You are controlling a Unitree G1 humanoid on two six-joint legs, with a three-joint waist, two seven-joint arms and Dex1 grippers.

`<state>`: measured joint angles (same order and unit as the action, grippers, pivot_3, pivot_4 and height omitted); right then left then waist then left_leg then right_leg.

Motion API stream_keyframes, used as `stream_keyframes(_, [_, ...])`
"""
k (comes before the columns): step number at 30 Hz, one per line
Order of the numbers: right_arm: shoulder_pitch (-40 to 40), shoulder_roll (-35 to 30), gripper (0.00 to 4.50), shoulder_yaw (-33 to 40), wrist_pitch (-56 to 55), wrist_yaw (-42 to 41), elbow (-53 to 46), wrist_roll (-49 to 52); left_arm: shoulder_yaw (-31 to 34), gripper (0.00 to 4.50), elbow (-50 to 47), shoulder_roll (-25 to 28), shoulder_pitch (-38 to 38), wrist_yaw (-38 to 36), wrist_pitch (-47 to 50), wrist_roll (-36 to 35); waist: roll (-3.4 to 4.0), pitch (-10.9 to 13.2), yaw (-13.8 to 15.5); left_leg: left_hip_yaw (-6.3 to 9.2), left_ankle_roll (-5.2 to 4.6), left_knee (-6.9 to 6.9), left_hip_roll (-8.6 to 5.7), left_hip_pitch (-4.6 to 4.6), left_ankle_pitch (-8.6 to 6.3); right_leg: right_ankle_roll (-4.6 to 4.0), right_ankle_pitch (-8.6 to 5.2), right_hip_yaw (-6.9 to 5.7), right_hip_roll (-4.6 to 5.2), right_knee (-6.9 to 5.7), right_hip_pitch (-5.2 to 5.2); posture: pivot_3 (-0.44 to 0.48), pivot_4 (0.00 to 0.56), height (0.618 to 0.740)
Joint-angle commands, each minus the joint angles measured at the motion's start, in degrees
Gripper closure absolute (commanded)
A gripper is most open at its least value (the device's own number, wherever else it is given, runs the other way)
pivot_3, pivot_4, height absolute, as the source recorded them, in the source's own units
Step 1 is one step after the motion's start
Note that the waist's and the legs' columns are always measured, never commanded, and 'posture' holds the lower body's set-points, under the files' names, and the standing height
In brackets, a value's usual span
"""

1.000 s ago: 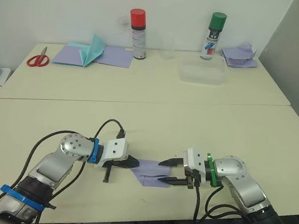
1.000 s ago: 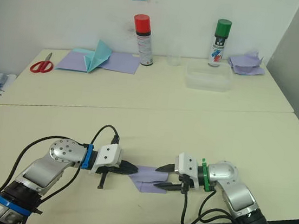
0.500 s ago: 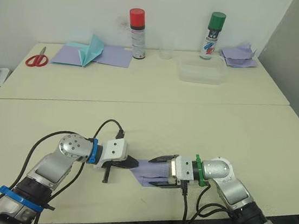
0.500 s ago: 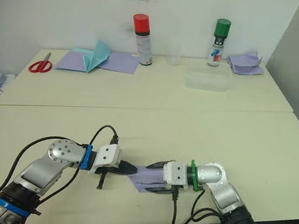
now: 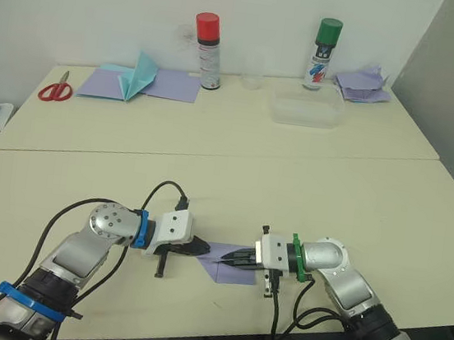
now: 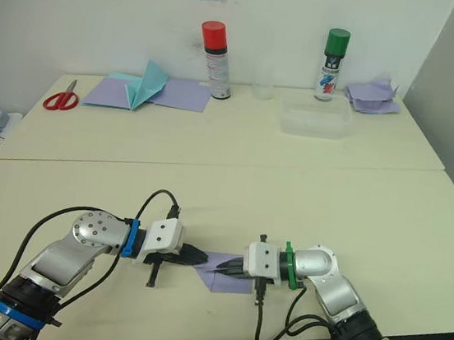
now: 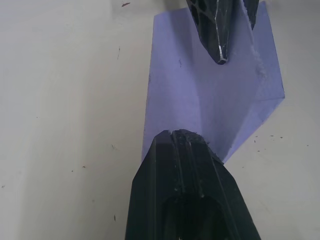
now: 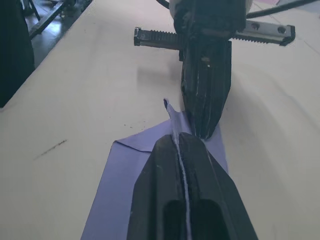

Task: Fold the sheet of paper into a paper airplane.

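A cream table (image 5: 307, 188) runs back to a white wall, with a seam across its middle. The sheet of paper (image 5: 228, 265), pale lavender and creased into a folded shape, lies flat on the near part of the table, on the robot's side of that seam, and everything else is best placed from it.

The left gripper (image 5: 201, 248) meets the sheet at its left edge. Its two black fingers are pressed together, and in the left wrist view their joined tip (image 7: 182, 150) sits on the near corner of the paper, pressing it down. The right gripper (image 5: 233, 258) comes in from the sheet's right side and points toward the left one. Its fingers are also closed tight, and the right wrist view shows a thin lavender edge of the sheet caught in the slit between them (image 8: 170, 165). The two grippers' tips lie close together over the paper, nearly nose to nose.

Far beyond the sheet, along the wall, stand a red-capped spray can (image 5: 208, 50) and a green-capped spray can (image 5: 322, 52), with a clear plastic tray (image 5: 305, 111) in front of the green one. To the far left lie red scissors (image 5: 56, 88), flat lavender sheets (image 5: 171, 85) and a teal pointed paper shape (image 5: 139, 76). A heap of lavender sheets (image 5: 362, 82) rests at the far right corner.
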<state>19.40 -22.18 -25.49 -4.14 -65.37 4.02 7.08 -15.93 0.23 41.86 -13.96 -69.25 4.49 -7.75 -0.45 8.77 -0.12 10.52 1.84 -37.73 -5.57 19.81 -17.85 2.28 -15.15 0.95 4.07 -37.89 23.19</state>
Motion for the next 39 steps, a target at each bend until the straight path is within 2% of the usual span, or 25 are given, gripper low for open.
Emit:
stream_keyframes(1, [0.06, 0.39, 4.44, 2.08, 8.98, -0.09, -4.14, 5.13, -3.36, 4.5, 3.32, 1.19, 2.24, -0.78, 2.54, 3.71, 0.0, 0.0, 0.01, 0.0, 0.0, 0.0, 0.0, 0.0, 0.0, 0.0, 0.0, 0.0, 0.0, 0.0, 0.0, 0.0, 0.15, 0.74])
stream_keyframes(10, [1.66, 2.56, 4.44, 3.73, 14.52, 4.24, -1.76, 4.38, -3.16, 4.5, 3.97, 1.59, 1.76, -1.18, 2.57, 3.8, 0.0, 0.0, -0.01, 0.0, -0.02, 0.0, 0.01, 0.0, -0.02, 0.0, 0.0, -0.01, 0.0, 0.0, 0.02, 0.0, 0.15, 0.74])
stream_keyframes(22, [2.93, 3.81, 4.44, 0.88, 9.95, 7.96, 6.38, -3.07, -1.31, 4.5, 3.5, 3.08, 2.62, -0.53, 3.2, 3.11, 0.08, -0.05, -0.15, -0.01, 0.0, 0.01, 0.15, -0.04, -0.02, 0.0, 0.0, -0.02, -0.03, -0.02, 0.03, 0.0, 0.15, 0.74])
stream_keyframes(33, [2.95, 4.38, 4.44, 0.07, 8.94, 8.15, 6.72, -4.6, 7.07, 4.5, 1.1, 3.71, 2.65, 3.26, 6.08, -1.45, 0.14, -0.08, -0.43, 0.03, -0.03, 0.02, 0.19, -0.06, -0.05, 0.0, 0.0, -0.01, -0.05, -0.03, 0.04, 0.0, 0.15, 0.74])
stream_keyframes(39, [3.09, 4.59, 4.44, 0.15, 8.85, 7.86, 7.21, -4.59, 11.95, 4.5, -7.07, 2.13, 4.7, 3.0, 5.24, -7.84, 0.11, -0.03, -0.44, 0.03, 0.0, 0.02, 0.2, -0.02, -0.06, 0.0, 0.0, -0.01, -0.04, -0.03, 0.1, 0.0, 0.15, 0.74])
